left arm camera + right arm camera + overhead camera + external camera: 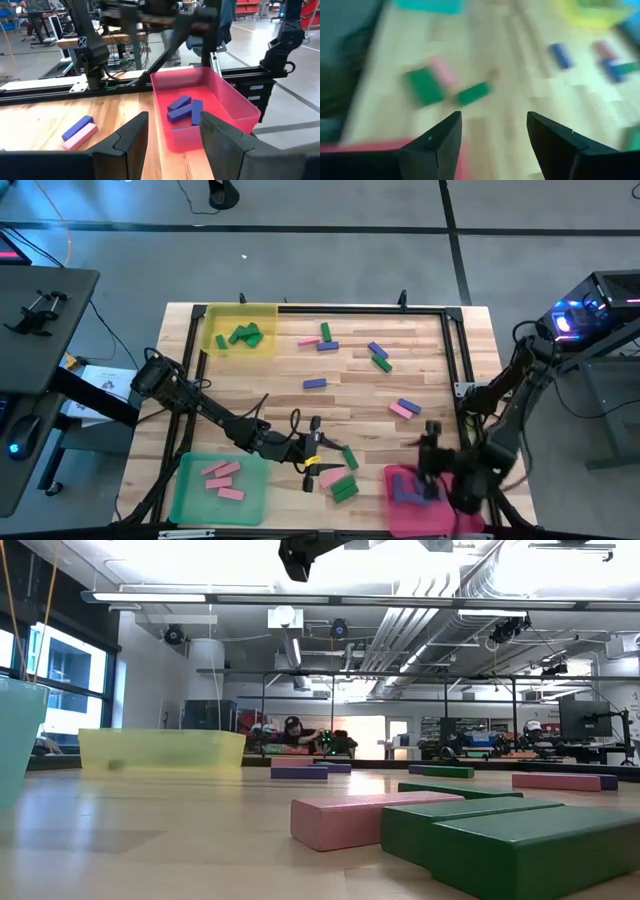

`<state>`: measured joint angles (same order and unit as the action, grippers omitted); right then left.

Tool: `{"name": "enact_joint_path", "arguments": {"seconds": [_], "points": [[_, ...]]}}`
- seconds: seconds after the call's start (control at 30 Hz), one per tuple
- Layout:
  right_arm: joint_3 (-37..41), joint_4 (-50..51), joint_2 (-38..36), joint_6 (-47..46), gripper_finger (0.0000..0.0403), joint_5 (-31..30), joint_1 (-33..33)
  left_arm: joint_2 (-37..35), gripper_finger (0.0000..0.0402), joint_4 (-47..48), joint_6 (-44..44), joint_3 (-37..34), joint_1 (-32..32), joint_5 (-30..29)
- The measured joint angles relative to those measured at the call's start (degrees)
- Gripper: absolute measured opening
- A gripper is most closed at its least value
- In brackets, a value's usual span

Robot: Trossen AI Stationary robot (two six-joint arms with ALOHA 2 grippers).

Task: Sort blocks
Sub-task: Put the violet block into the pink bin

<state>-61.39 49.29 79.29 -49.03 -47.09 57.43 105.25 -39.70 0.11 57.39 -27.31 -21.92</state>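
This is a robotics lab or workshop hall. The butcher-block table (400, 375) sits inside a black metal frame (455, 350) on a grey concrete floor (330, 260) crossed by dark lines. In the low view, exposed ducts (470, 585) and strip lights (300, 602) run overhead, and benches with monitors (585, 720) stand at about 3 o'clock. A person (293, 730), probably seated, works far back near 12 o'clock. Another desk (40, 330) stands at 9 o'clock.

The left arm is reaching high across the counter's near edge, its pincer (313, 450) standing apart and empty. The right arm is folding back, its pincer (432, 465) half open, gripping nothing.
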Motion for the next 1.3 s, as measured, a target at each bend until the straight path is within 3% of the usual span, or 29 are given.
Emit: {"name": "enact_joint_path", "arguments": {"seconds": [0.1,0.3,0.47,0.57,0.87,1.3], "points": [[5.47,1.1,-2.03,-3.74,0.0209,-1.84,-5.16,0.0,0.0163,0.01,-0.05,0.0,0.04,0.0],[19.05,7.33,-3.33,-11.37,0.0209,13.47,-21.63,0.0,0.0163,0.06,-0.06,0.0,0.04,0.01],[25.73,7.16,-3.33,-4.11,0.0209,25.78,-35.14,0.0,0.0163,0.07,-0.05,0.0,0.04,0.03],[27.23,6.06,-3.56,0.78,0.0209,29.13,-39.86,0.0,0.0163,0.07,-0.06,0.0,0.04,0.03],[26.76,-1.45,-3.49,11.71,0.0208,35.31,-45.13,0.0,0.0163,0.68,-0.58,0.0,0.04,0.08],[25.58,-3.2,-7.33,12.78,0.0209,36.17,-46.21,0.0,0.0163,1.57,-1.47,0.0,0.07,0.1]]}}
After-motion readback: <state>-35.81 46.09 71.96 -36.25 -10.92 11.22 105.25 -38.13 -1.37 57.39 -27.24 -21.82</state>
